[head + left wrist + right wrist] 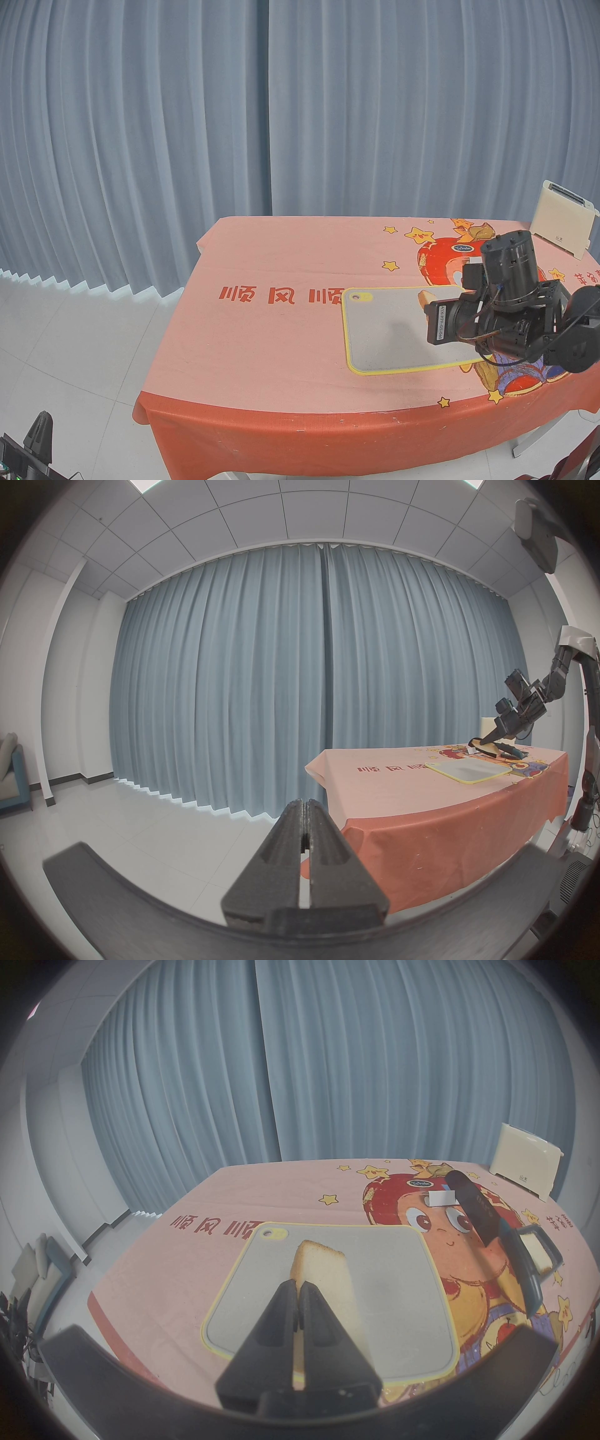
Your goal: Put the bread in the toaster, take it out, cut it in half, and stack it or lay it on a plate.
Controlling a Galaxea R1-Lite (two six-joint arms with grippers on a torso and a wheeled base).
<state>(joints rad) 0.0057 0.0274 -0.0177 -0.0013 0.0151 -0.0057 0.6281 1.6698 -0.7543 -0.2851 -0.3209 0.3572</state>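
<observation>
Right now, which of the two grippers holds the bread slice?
The right gripper, shut on the bread slice over the cutting board. The left gripper is shut on nothing, away from the table.

A: Head cam?
B: High, looks fwd + down onto table (281, 356).
A: Wrists?
B: My L wrist cam sits low, well off table, facing curtain (250, 667). R cam close over cutting board (400, 1285); all 3 share it.
</observation>
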